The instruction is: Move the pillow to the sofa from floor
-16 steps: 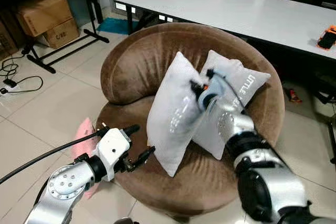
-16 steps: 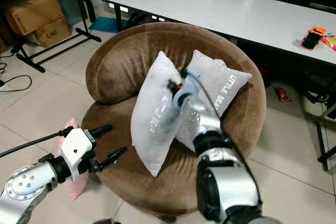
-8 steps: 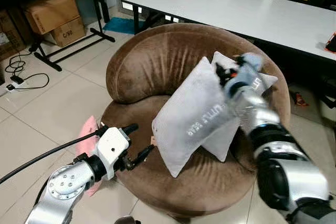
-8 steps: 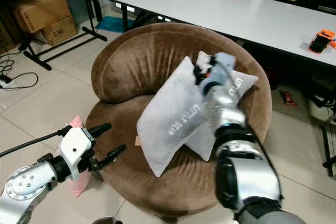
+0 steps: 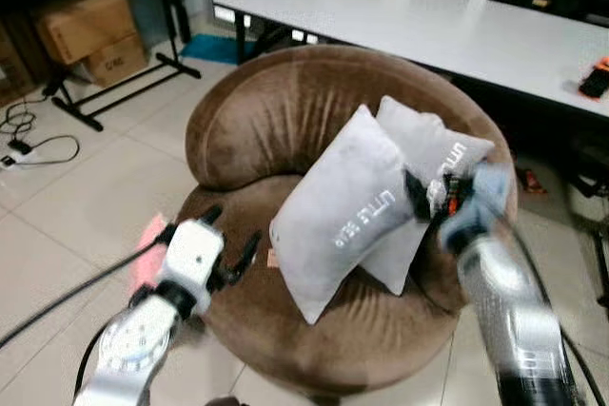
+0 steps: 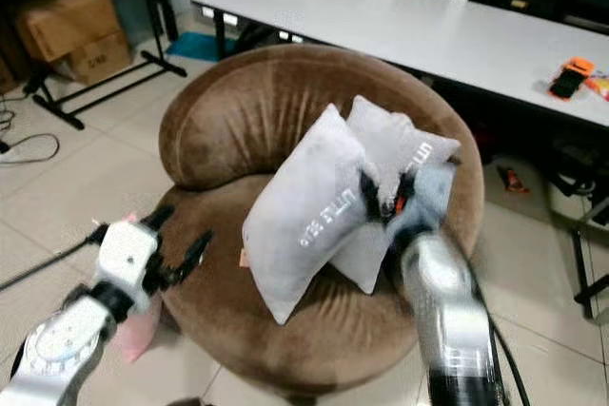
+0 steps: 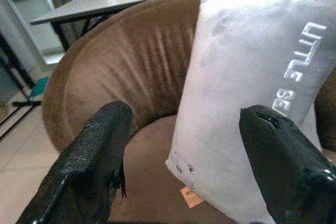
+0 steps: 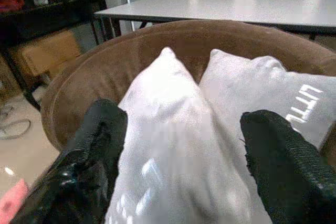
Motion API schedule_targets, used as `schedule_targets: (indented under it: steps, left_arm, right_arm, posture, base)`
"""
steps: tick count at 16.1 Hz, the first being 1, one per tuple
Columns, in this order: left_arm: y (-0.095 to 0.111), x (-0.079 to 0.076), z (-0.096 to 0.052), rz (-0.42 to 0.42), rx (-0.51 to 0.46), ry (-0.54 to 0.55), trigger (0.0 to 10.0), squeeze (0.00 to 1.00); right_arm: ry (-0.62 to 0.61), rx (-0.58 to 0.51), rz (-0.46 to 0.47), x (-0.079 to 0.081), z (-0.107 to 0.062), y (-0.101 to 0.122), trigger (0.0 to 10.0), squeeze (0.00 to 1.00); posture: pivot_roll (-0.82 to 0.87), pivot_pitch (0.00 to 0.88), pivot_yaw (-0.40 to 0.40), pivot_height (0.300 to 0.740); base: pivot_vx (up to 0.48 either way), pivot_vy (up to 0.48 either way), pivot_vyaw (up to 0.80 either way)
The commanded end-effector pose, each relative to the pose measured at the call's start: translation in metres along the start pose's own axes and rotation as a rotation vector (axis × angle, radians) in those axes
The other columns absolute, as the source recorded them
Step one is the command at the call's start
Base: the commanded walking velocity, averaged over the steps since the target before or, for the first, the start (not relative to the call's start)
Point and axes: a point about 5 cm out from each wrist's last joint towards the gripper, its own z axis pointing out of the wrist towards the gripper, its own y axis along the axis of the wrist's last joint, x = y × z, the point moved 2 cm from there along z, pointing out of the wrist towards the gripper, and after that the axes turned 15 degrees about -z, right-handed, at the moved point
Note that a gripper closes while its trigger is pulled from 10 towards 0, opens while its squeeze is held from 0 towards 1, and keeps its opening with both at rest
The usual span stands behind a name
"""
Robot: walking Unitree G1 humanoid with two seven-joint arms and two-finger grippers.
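White table (image 5: 457, 21), tiled floor (image 5: 86, 187)

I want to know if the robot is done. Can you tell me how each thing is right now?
Front pillow: on the sofa, leaning tilted against the back pillow, let go.
Back pillow: propped against the sofa's back.
Sofa: holds both pillows.
Right gripper: fingers open, beside the front pillow.
Left gripper: fingers open, holding nothing, by the sofa's front edge.
Pink thing: lying on the floor.

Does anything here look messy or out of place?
A little. The front pillow stands tilted on one corner, leaning on the other pillow in the brown sofa. Something pink lies on the floor beside the sofa, behind the left gripper.
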Motion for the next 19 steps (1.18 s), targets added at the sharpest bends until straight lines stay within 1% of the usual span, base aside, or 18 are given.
schedule_targets:
  steps: [1, 2, 4, 6, 8, 10, 11, 12, 14, 16, 19]
  left_arm:
    - [0.005, 0.002, -0.002, 0.012, -0.032, 0.030, 10.0, 0.00]
    - [0.006, 0.002, -0.003, 0.003, -0.045, 0.053, 10.0, 0.00]
    - [0.005, 0.001, -0.002, -0.001, -0.045, 0.066, 10.0, 0.00]
    - [0.005, -0.001, -0.001, -0.004, -0.052, 0.070, 10.0, 0.00]
    - [0.005, -0.002, -0.001, -0.011, -0.054, 0.069, 10.0, 0.00]
    - [0.005, 0.000, -0.002, -0.019, -0.056, 0.082, 10.0, 0.00]
    - [0.005, 0.001, -0.003, -0.023, -0.056, 0.088, 10.0, 0.00]
    - [0.005, 0.001, -0.004, -0.024, -0.055, 0.091, 10.0, 0.00]
    - [0.005, 0.003, -0.005, -0.024, -0.052, 0.098, 10.0, 0.00]
    - [0.005, 0.005, -0.006, -0.023, -0.049, 0.099, 10.0, 0.00]
    - [0.006, 0.007, -0.004, -0.019, -0.049, 0.102, 10.0, 0.00]
  right_arm:
    - [-0.017, -0.022, -0.057, 0.003, -0.008, 0.005, 10.0, 1.00]
    - [-0.037, 0.037, -0.062, 0.006, -0.023, -0.005, 10.0, 1.00]
    - [-0.039, 0.077, -0.036, 0.012, -0.036, -0.009, 10.0, 1.00]
    - [-0.031, 0.071, -0.029, 0.018, -0.036, -0.004, 10.0, 1.00]
    - [-0.014, 0.062, -0.024, 0.021, -0.033, -0.001, 10.0, 1.00]
    - [-0.007, 0.079, -0.022, 0.023, -0.034, -0.001, 10.0, 1.00]
    - [0.001, 0.085, -0.018, 0.024, -0.034, -0.002, 10.0, 0.90]
    - [0.000, 0.090, -0.012, 0.025, -0.034, -0.002, 10.0, 0.00]
    - [-0.037, 0.112, -0.040, 0.024, -0.033, -0.005, 10.0, 0.00]
    - [-0.035, 0.125, -0.005, 0.025, -0.033, -0.006, 10.0, 0.00]
    - [-0.017, 0.127, -0.001, 0.029, -0.032, -0.006, 10.0, 0.00]
  posture:
    - [0.01, 0.000, -0.061, 0.740]
    - [0.01, 0.000, -0.060, 0.740]
    - [0.01, 0.000, -0.059, 0.740]
    - [0.01, 0.000, -0.060, 0.740]
    - [0.01, 0.000, -0.066, 0.740]
    - [0.02, 0.000, -0.073, 0.740]
    - [0.02, 0.000, -0.074, 0.740]
    - [0.02, 0.000, -0.075, 0.740]
    - [0.02, 0.000, -0.074, 0.740]
    - [0.02, 0.000, -0.072, 0.740]
    - [0.01, 0.000, -0.069, 0.740]
  base:
    - [0.000, 0.000, 0.00]
    - [0.000, 0.000, 0.00]
    - [0.000, 0.000, 0.00]
    - [0.000, 0.126, 0.00]
    - [0.000, 0.278, 0.00]
    - [0.000, 0.302, 0.00]
    - [0.000, 0.322, 0.00]
    - [0.000, 0.334, 0.00]
    - [0.000, 0.343, 0.00]
    - [0.000, 0.349, 0.00]
    - [0.000, 0.344, 0.00]
